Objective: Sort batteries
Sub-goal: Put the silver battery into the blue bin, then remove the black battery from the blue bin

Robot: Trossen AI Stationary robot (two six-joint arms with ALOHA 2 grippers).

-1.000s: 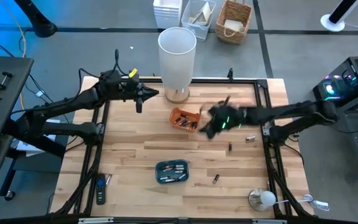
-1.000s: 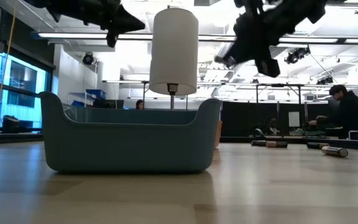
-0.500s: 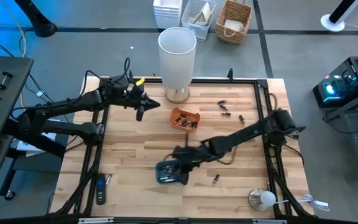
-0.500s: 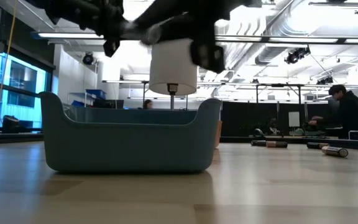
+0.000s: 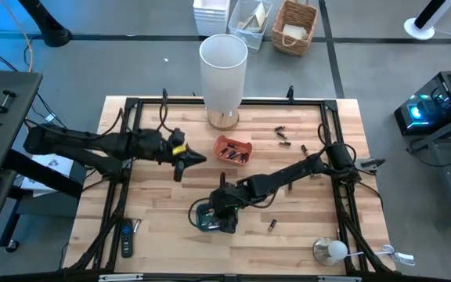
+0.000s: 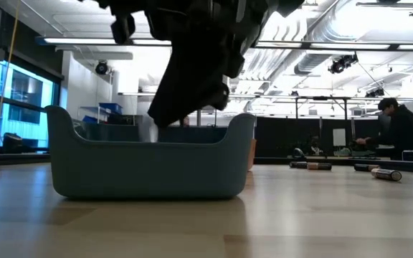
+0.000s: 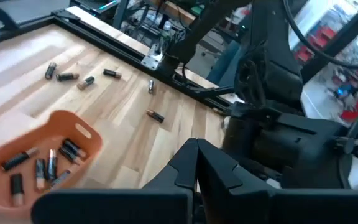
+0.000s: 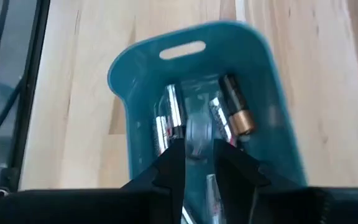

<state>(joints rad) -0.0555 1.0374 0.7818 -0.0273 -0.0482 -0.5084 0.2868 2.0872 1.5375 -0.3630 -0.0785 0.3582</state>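
The right gripper (image 5: 220,208) is lowered into the blue tray (image 5: 203,223), as is seen from above and from table height (image 6: 192,86). In its wrist view the fingers (image 8: 169,163) are parted by a narrow gap, and a silvery battery (image 8: 197,137) appears to be held between them, though the blur leaves this uncertain. Directly ahead of the fingertips, further batteries lie on the tray floor, among them a copper-and-black cell (image 8: 236,112); the tray's slotted end wall (image 8: 182,50) closes the space beyond them.

The left gripper (image 5: 185,159) is held above the bare wood, its fingers (image 7: 185,168) pressed together with nothing between them. Just beyond it stands the orange tray (image 5: 232,149), filled with dark batteries (image 7: 42,167). Between the two grippers only open tabletop is found.

Past the orange tray, loose batteries (image 5: 282,133) are scattered near the far frame rail, and one lies close beside the blue tray (image 5: 272,225). A white lamp (image 5: 223,70) stands at the far edge. A black remote (image 5: 127,240) lies at the near left corner, and a person (image 6: 400,129) is seen in the room behind.
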